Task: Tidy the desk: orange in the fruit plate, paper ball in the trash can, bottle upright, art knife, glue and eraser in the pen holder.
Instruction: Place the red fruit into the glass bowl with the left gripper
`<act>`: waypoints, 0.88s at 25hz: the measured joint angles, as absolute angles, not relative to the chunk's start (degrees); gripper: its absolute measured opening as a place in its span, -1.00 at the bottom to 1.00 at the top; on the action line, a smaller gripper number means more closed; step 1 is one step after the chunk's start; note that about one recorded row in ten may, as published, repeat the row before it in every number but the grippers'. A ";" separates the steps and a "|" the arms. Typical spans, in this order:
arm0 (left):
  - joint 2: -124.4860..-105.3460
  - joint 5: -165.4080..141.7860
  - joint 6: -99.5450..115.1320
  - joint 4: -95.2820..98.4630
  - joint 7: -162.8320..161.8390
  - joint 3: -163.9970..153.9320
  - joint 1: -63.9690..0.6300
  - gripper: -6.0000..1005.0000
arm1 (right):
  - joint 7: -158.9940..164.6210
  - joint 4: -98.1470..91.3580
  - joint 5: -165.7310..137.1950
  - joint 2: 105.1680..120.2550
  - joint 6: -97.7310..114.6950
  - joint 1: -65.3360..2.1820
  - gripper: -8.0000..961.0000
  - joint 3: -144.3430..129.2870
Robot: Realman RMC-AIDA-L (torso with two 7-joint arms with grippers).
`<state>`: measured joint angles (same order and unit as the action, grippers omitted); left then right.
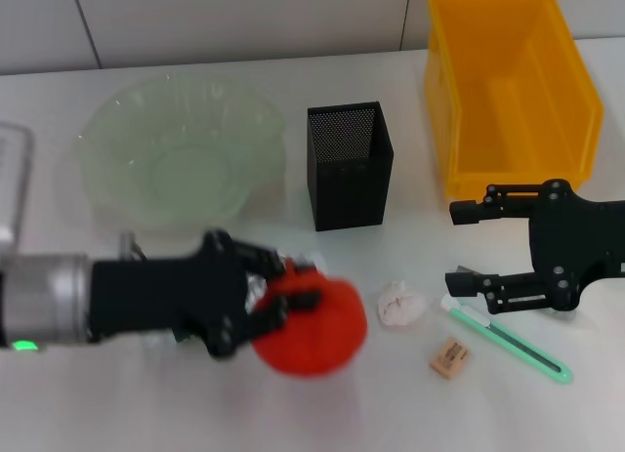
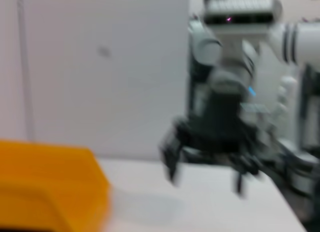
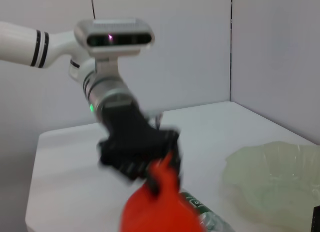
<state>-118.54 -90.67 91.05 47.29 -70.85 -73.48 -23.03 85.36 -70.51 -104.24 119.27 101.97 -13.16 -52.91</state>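
I see a white worktop (image 1: 244,413) with a pale wall behind it. The biggest thing is the yellow trash can (image 1: 513,91), far back on my right side. The green fruit plate (image 1: 181,154) sits far back on my left. Between them stands the black pen holder (image 1: 350,164), upright and just beside the plate.

My left gripper (image 1: 278,296) reaches in from the left, near the front. Its fingers are closed around the orange (image 1: 317,330) and it has hold of it. The orange is in front of the plate, not in it. It is lifted clear of the worktop. In the right wrist view the bottle (image 3: 205,217) lies on its side right behind the orange.

My right gripper (image 1: 467,247) is in front of the trash can. Its two fingers are wide apart and hold nothing.

The art knife (image 1: 508,340) lies flat just by the lower finger, slanting toward the front right. The paper ball (image 1: 400,304) sits between the orange and the knife. The eraser (image 1: 449,357), the smallest thing, lies just in front of the ball.
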 joint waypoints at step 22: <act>-118.68 -83.92 64.89 43.11 -68.66 -62.07 -31.95 -0.53 | 84.72 -68.42 -104.16 119.43 102.42 -12.89 0.58 -52.90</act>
